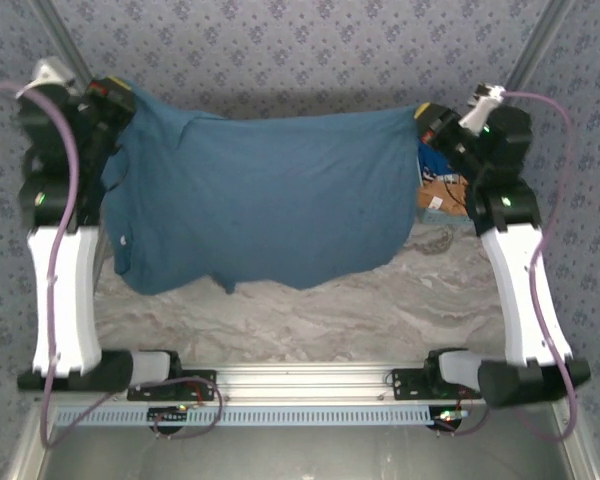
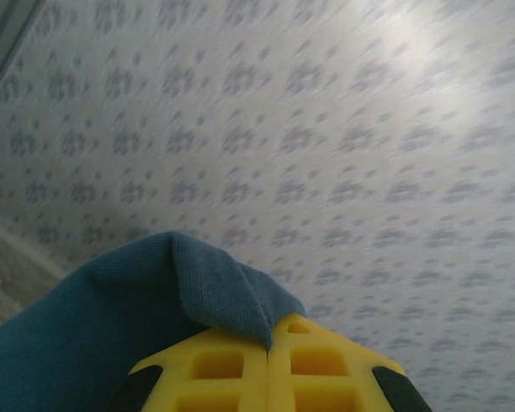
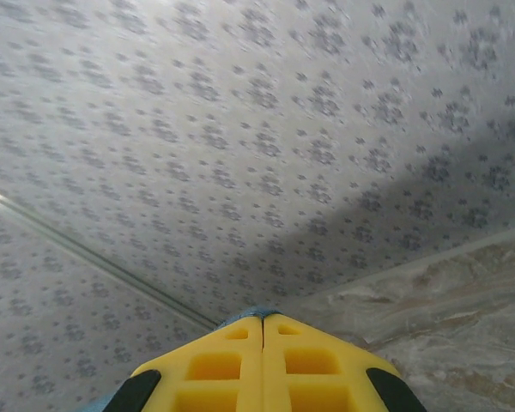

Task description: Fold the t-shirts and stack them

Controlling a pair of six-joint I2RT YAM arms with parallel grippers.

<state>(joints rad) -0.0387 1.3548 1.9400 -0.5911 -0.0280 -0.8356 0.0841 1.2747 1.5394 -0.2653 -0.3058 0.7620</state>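
The shirt [image 1: 270, 200] hangs spread out above the counter [image 1: 330, 310], toward its far side. The left tool [image 2: 269, 343] is clamped on its left corner, and the right tool [image 3: 263, 322] on its right corner.

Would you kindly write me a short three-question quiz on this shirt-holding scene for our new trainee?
1. True or false: the slate-blue t-shirt is already folded into a neat square.
2. The left pincer and the right pincer are each: A) wide open, B) shut on the t-shirt's edge, C) shut on nothing.
3. In the top view, on which side of the picture does an orange-brown item peek out past the t-shirt's edge?
Key: 1 false, it hangs spread out between the two pincers; 2 B; 3 the right.
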